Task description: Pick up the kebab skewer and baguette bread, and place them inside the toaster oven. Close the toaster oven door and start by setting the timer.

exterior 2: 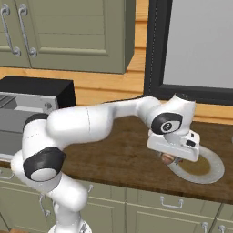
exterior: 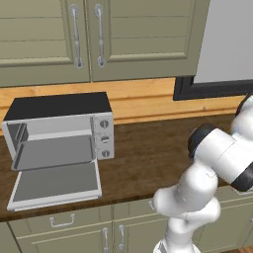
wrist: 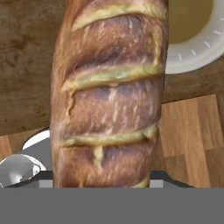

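Gripped between the claw's [exterior 2: 169,158] jaws, which stand about half open around it, is the baguette bread [wrist: 109,94]; from the hand camera the loaf runs straight out ahead of the claw, and its tan crust with pale score marks comes very close to the lens. Just beyond and under the claw lies a pale round plate [exterior 2: 214,175] on the dark wooden counter [exterior 2: 118,154], and the bread looks lifted above it, though I cannot tell if it is completely free. Far from the claw, at the other end of the counter, stands the toaster oven [exterior: 59,131] with the toaster oven door [exterior: 57,184] dropped down flat, and its inside seems empty. I judge the task as only beginning: the bread is picked but not yet delivered. The skewer, the closing of the door and the timer remain.
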